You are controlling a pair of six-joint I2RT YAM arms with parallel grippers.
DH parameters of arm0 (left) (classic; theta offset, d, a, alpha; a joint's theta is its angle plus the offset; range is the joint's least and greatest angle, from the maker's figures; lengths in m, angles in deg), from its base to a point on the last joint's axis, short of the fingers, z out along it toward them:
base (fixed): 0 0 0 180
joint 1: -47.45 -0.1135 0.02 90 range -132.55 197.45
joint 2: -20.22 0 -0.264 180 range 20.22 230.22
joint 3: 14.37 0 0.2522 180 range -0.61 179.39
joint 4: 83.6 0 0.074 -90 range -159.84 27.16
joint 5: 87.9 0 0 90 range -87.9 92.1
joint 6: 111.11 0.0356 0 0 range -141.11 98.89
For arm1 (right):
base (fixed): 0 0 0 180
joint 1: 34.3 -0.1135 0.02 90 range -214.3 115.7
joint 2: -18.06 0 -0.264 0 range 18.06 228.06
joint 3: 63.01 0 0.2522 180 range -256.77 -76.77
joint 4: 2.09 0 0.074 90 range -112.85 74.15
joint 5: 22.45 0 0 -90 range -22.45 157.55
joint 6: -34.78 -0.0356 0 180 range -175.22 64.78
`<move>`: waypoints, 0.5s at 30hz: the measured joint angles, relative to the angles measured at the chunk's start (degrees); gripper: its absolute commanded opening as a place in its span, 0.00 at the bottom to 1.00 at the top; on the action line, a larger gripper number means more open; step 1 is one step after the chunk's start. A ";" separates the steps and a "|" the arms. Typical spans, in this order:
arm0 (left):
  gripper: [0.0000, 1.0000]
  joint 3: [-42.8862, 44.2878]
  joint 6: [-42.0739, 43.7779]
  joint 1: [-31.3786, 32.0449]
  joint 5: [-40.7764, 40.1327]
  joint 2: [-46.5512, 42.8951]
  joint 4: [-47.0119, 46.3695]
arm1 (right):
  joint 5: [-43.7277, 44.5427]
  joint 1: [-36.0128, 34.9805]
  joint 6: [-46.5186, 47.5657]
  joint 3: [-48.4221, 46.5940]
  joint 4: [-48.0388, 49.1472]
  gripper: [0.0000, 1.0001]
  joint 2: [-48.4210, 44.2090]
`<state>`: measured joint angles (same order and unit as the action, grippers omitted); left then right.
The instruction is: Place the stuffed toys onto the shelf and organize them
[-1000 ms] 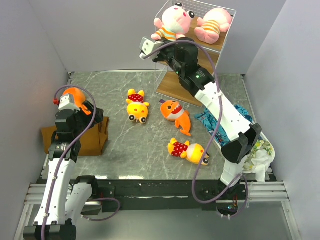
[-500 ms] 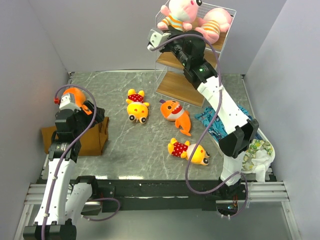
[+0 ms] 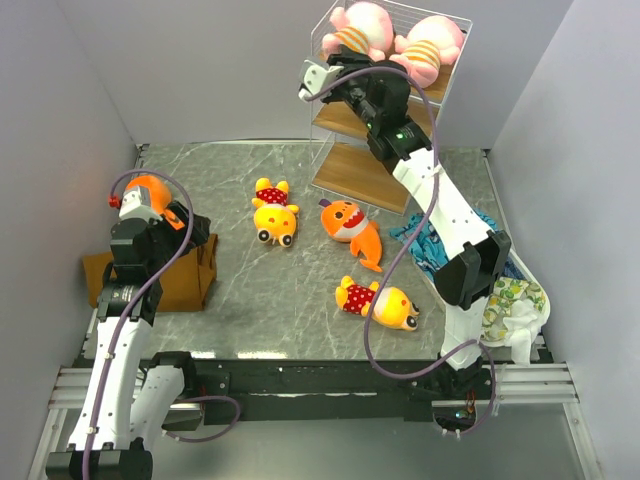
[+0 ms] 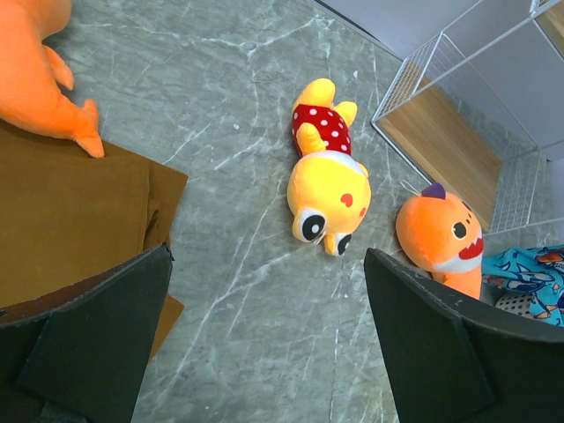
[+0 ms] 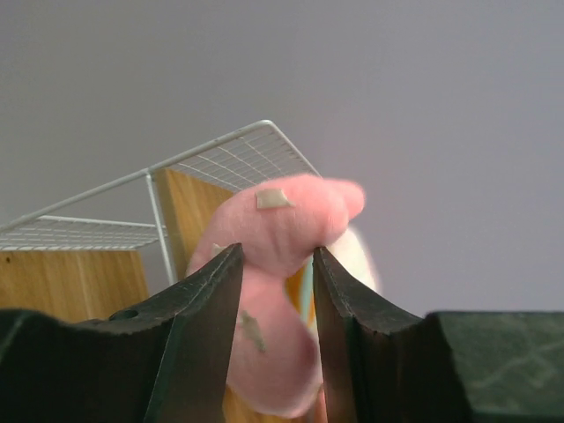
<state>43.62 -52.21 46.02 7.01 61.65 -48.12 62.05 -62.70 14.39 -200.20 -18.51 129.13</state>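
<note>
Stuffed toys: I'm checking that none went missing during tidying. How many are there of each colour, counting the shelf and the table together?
Pink plush toys in orange-striped shirts: 2
Orange fish-like plush toys: 2
Yellow plush toys in red polka-dot shirts: 2
Total: 6

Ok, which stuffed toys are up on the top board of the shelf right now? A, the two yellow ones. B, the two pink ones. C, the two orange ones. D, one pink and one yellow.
B: one pink toy and the other pink toy lie side by side on the top board of the shelf.
</note>
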 measured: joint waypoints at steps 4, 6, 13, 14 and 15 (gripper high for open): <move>0.97 -0.02 0.00 0.02 0.13 0.00 0.00 | -0.09 0.33 -0.04 -0.02 1.81 0.52 0.02; 0.96 -0.11 0.00 0.02 0.22 0.00 -0.07 | -0.04 0.48 -0.04 -0.02 2.54 0.54 0.04; 0.97 -0.52 0.00 0.04 0.26 -0.02 0.00 | -0.09 0.70 -0.04 -0.44 3.82 0.49 1.05; 0.97 -0.52 0.00 0.04 0.24 -0.02 -0.02 | -0.13 0.72 0.00 -0.44 3.89 0.47 1.29; 0.97 -0.52 0.00 0.04 0.24 -0.02 -0.02 | -0.24 0.72 0.11 -0.50 3.89 0.39 1.57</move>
<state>43.09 -52.21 46.07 7.25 61.63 -48.14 61.81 -61.98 14.50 -200.71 -14.61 130.70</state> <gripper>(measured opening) 0.967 0.499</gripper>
